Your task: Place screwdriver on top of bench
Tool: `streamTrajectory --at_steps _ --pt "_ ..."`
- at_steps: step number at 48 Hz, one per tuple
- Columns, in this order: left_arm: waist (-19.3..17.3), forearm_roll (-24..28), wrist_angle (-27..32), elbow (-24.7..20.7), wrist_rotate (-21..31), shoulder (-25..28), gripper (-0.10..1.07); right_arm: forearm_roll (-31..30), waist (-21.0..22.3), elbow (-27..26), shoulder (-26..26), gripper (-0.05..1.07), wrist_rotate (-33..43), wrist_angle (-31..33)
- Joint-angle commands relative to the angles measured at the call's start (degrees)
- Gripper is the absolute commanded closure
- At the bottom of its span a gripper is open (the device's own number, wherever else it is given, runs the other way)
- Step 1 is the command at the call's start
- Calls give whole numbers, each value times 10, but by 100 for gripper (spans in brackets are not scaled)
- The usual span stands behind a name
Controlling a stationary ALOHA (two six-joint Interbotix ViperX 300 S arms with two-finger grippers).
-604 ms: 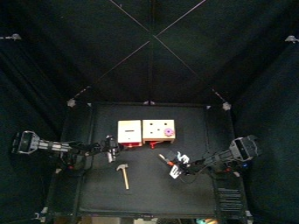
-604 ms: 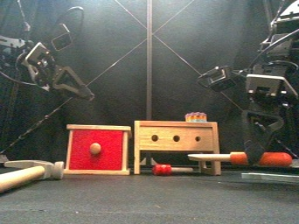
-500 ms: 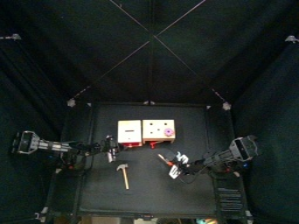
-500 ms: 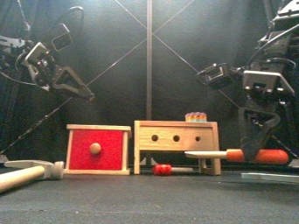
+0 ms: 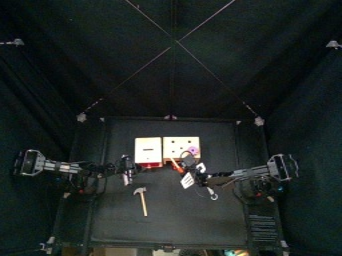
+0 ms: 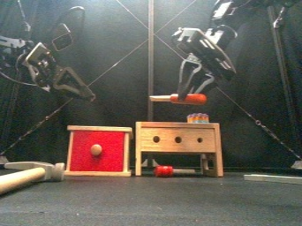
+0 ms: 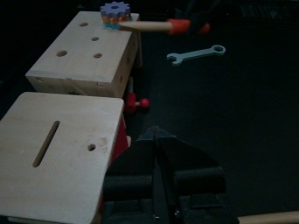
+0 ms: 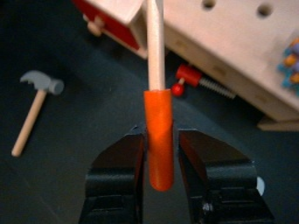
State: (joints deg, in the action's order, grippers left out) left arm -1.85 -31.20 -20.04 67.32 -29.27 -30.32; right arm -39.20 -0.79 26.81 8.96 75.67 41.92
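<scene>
The screwdriver (image 6: 175, 98), an orange-red handle with a tan shaft, hangs level in the air just above the bench's (image 6: 177, 141) top. My right gripper (image 6: 192, 86) is shut on its handle. The right wrist view shows the handle (image 8: 158, 136) between the two jaws and the shaft reaching toward the bench (image 8: 233, 44). From above, the right gripper (image 5: 194, 173) is at the bench's (image 5: 185, 149) front edge. A magenta gear (image 6: 197, 117) sits on the benchtop. My left gripper (image 6: 65, 79) hangs high at the left, and its jaws (image 7: 163, 144) are shut and hold nothing.
A red-fronted wooden box (image 6: 99, 150) stands left of the bench. A tan-handled hammer (image 5: 139, 198) lies in front of the box. A pale wrench (image 7: 197, 55) lies on the table to the bench's right. A small red part (image 6: 165, 170) sits under the bench's front.
My right arm has lifted the screwdriver from low at the table's right, up and to the left, to above the bench. The left arm has not moved.
</scene>
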Motion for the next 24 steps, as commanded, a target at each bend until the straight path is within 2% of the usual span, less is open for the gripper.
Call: streamTrajectory --at_steps 1,8,24 --pt "-2 2 -4 -14 -2 -3 58 34 32 -40 20 49 -83 14" --pt "-2 2 -4 -13 -2 -9 58 129 94 -83 18 49 -240 47" --pt "-11 4 -2 -10 -4 -33 58 274 244 -170 13 49 -589 115"
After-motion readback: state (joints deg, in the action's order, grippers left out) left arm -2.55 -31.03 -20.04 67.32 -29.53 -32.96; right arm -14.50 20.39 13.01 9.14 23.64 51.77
